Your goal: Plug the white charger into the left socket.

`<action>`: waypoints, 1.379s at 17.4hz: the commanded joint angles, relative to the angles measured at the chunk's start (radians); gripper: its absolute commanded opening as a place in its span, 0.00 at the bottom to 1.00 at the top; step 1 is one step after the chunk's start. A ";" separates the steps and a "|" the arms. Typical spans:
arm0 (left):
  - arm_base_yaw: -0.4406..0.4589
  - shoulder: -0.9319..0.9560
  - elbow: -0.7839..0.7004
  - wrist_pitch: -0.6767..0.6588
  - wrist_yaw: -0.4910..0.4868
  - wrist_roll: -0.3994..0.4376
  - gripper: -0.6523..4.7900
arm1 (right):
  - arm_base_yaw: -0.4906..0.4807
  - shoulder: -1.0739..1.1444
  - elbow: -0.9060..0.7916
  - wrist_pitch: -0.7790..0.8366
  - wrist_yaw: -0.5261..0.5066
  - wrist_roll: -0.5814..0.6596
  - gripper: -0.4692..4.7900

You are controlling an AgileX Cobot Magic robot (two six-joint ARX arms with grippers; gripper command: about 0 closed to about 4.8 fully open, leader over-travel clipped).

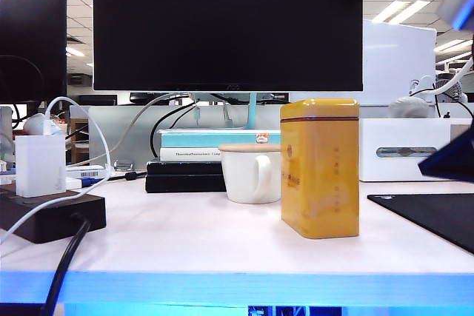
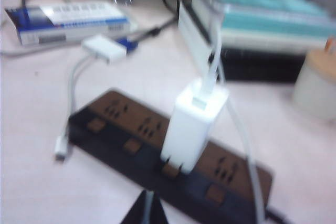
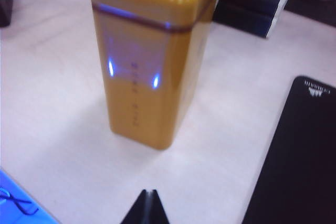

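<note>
**Standing plugged: charger upright on the strip, both grippers clear**

Standing upright on the black power strip [image 2: 173, 156], the white charger [image 2: 192, 124] has its prongs down in one socket [image 2: 170, 169] of the row, which looks seated; whether that opening counts as the left one I cannot settle from these views. Its thin white cable [image 2: 239, 129] leaves the top and loops down beside the strip. The block should be light, rigid and smooth-sided, so a pinch across its two broad faces, low on the body, would hold best; its cable is soft and could tug the block sideways.

At the bottom edge of the left wrist view, the left gripper [image 2: 146, 211] hovers near the strip with its jaws pressed together and empty, apart from the charger. The right gripper [image 3: 148, 208] is nearly closed, facing the yellow tin [image 3: 152, 56] with bare table between them.

Room is tight around the strip: it lies near the table's front edge [image 1: 222, 286], with a blue-and-white box [image 2: 68, 19] and a small white adapter [image 2: 105, 48] behind it. The mug [image 1: 248, 174] and black mat [image 1: 437, 216] sit well apart.
</note>
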 commanded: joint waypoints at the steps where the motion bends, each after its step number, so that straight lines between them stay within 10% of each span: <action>1: 0.000 0.000 -0.027 0.030 0.003 0.079 0.11 | 0.001 0.000 -0.009 -0.071 0.022 0.011 0.08; 6: 0.000 0.000 -0.034 -0.006 0.005 0.199 0.11 | 0.004 0.000 -0.009 -0.085 0.016 0.011 0.09; 10: 0.002 0.000 -0.034 -0.102 -0.151 0.200 0.11 | 0.004 0.000 -0.009 -0.084 0.021 0.075 0.09; 18: 0.002 0.000 -0.034 -0.129 -0.126 0.201 0.11 | -0.005 -0.063 -0.009 -0.112 0.016 0.075 0.09; 24: 0.002 -0.001 -0.034 -0.128 -0.126 0.198 0.11 | -0.190 -0.352 -0.009 -0.171 0.015 0.075 0.09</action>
